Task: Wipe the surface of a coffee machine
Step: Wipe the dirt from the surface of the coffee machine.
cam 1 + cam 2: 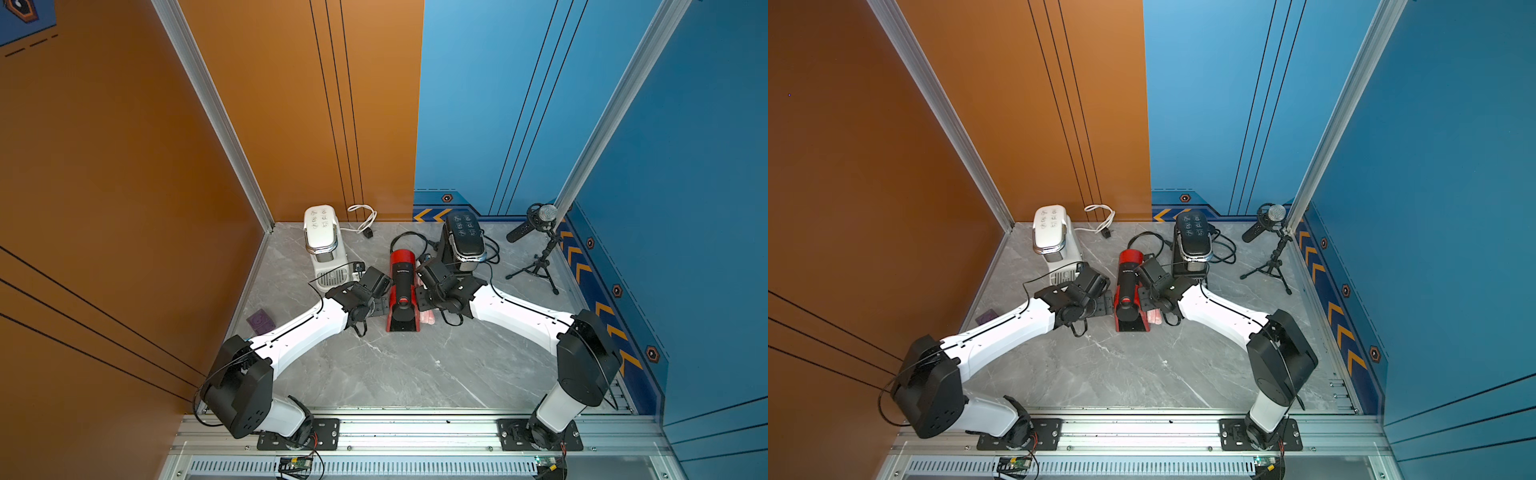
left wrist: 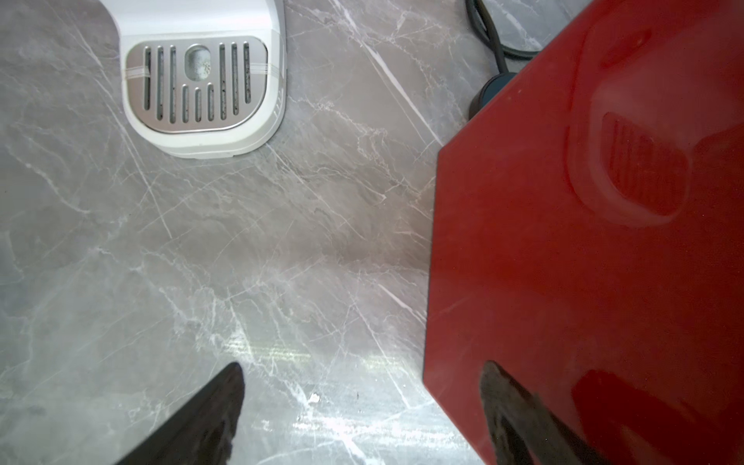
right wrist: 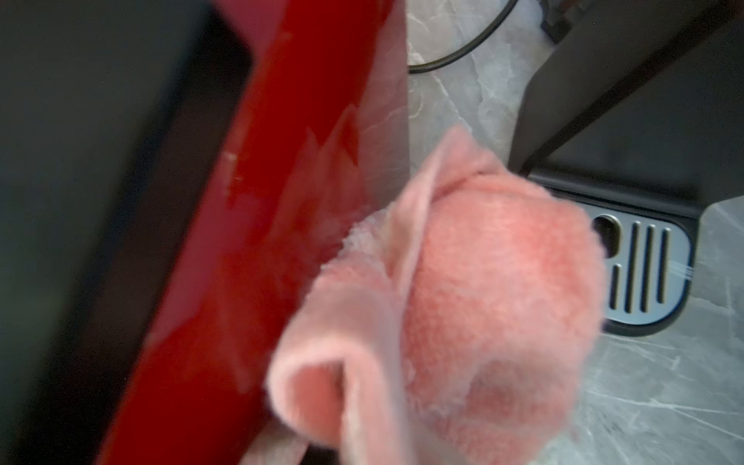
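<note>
Red machine (image 1: 402,291), centre of the counter (image 1: 395,374), between a white machine (image 1: 322,237) and a black machine (image 1: 463,239): right jaws clamped on a pink cloth (image 3: 483,302) pressed to its right flank, apparently mid-wipe; left jaws wide apart at its left flank, likely to brace it against the push.

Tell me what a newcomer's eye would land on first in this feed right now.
First, the glossy red coffee machine at the table's centre, closely flanked by both arms. Next, the fluffy pink cloth, bunched in the shut right gripper at the machine's side, while the left gripper stands open at the opposite side. Behind them stand a white coffee machine and a black coffee machine.
</note>
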`<state>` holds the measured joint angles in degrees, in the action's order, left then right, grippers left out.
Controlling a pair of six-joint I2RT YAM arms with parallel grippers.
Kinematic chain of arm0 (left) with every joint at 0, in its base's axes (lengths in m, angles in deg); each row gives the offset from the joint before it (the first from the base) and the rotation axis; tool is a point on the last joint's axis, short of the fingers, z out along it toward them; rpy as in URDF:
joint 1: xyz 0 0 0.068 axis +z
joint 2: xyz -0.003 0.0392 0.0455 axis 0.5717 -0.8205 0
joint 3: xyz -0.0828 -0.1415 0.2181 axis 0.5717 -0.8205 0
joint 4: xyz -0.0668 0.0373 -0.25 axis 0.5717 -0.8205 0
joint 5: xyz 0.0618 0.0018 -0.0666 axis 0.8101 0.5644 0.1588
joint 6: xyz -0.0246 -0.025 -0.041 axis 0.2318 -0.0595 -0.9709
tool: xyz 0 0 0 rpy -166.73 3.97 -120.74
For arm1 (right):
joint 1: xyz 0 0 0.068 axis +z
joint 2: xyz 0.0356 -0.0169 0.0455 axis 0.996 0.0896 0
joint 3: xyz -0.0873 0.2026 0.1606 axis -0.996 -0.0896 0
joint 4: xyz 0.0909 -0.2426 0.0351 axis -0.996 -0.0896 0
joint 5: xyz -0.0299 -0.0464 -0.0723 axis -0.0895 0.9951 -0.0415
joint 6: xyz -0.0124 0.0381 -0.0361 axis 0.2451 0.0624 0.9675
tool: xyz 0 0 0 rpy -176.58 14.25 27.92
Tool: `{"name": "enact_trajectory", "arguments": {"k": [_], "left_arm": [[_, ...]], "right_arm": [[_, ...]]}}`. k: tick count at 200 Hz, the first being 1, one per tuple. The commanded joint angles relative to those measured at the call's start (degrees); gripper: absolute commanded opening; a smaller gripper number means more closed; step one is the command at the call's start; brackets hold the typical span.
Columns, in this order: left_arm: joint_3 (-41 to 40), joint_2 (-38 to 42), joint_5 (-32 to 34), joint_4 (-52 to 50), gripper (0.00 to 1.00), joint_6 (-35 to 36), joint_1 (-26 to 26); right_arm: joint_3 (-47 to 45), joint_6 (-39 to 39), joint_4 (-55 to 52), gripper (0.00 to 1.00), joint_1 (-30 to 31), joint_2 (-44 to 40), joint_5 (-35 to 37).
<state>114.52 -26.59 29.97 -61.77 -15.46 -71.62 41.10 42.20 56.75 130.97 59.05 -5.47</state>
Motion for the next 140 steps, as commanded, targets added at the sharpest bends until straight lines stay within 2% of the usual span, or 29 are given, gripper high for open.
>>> {"name": "enact_trajectory", "arguments": {"k": [1,78,100,140], "left_arm": [[-0.9,1.58,-8.18,7.95,0.93,-1.26,-4.21],[-1.52,5.26,-9.32,7.76,0.94,2.06,-2.84],[-1.78,6.31,-10.18,7.04,0.94,3.02,-2.05],[-2.79,7.43,-10.88,6.07,0.94,3.81,-0.63]], "right_arm": [[-0.2,-2.62,9.07,0.0,8.01,0.9,-10.82],[-0.7,-5.61,9.98,0.0,9.71,-0.44,-11.1],[-0.4,-5.84,9.25,0.0,10.32,-0.69,-9.32],[-3.74,-8.61,5.64,0.0,6.63,-1.86,-5.0]]}}
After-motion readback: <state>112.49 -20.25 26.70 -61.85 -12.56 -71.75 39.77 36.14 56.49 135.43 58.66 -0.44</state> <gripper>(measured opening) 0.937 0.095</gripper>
